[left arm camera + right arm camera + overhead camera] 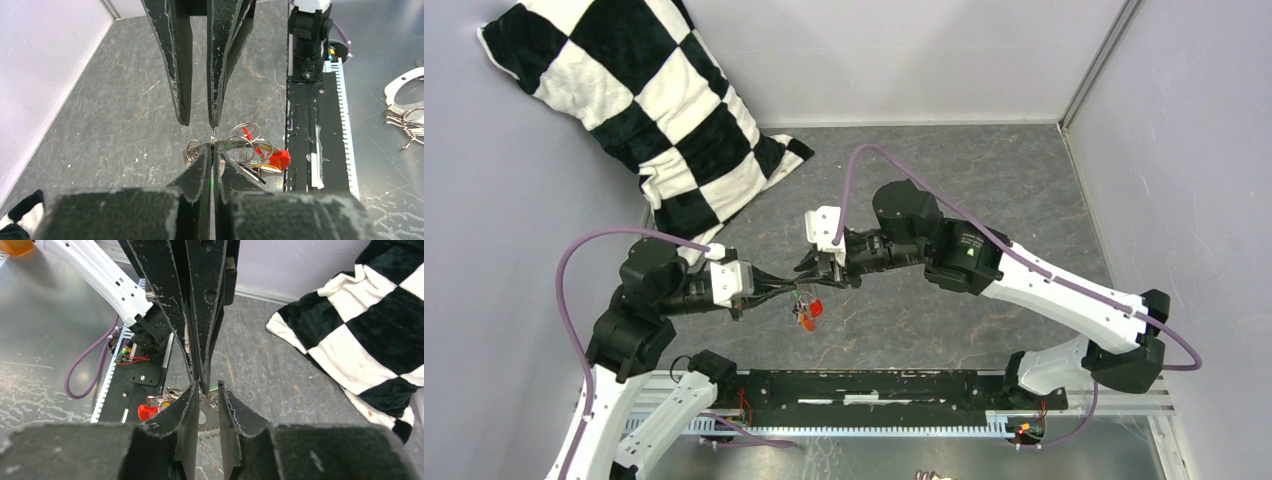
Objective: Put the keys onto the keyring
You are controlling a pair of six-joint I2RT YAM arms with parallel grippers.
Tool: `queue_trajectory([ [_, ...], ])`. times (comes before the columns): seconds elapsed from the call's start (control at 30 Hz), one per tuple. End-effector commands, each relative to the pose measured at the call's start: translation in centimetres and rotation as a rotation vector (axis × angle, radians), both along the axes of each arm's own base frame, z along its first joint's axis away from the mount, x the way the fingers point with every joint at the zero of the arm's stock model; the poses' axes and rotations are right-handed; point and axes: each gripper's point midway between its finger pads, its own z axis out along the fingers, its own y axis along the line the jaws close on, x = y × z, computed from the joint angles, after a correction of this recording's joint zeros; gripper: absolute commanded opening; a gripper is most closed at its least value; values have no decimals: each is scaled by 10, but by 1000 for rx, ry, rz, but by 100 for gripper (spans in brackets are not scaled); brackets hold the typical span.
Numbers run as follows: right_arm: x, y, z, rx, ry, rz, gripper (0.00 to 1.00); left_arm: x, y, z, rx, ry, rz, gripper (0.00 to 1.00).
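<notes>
The keyring [245, 136], a coiled silver wire with a red strap, hangs above the table between both grippers. My left gripper [212, 150] is shut on its wire; in the top view it [790, 290] reaches right. A red key head [280, 159] and a yellow one [265, 168] dangle from the coils, also visible from above [814, 309]. A green speck [214, 387] shows by the ring. My right gripper [206, 388] faces the left one [817, 268], jaws slightly apart, with nothing in the gap.
A black-and-white checkered pillow [654, 110] lies at the back left, also in the right wrist view [370, 320]. The black base rail [874, 390] runs along the near edge. Spare keys [405, 120] lie on the metal surface beyond the rail.
</notes>
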Motion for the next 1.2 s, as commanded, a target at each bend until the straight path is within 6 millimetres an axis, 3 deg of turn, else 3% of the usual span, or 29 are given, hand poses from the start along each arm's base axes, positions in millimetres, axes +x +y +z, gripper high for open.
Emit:
queue_trajectory([
  [0.0,4,0,7,-44,-32,-12,27,8,2,7,14,-61,28,2],
  [0.23,15,2,1,-112,-74,-55,30,14,4,8,21,-64,55,2],
  [0.57,12,12,-4,-132,-82,-40,29,13,4,7,20,-55,53,2],
  [0.8,14,17,-5,-121,-78,-59,15,9,3,4,25,-58,28,2],
  [0.93,15,16,-14,-162,-78,-57,1,6,3,8,18,-69,18,3],
  [0.97,16,15,-13,-160,-82,-62,1,5,3,8,16,-70,16,7],
  [1.07,18,12,-2,-116,-96,-74,0,0,3,9,8,-79,5,32],
  [1.17,17,8,14,-18,-71,-53,0,-7,5,9,13,-104,-16,38],
])
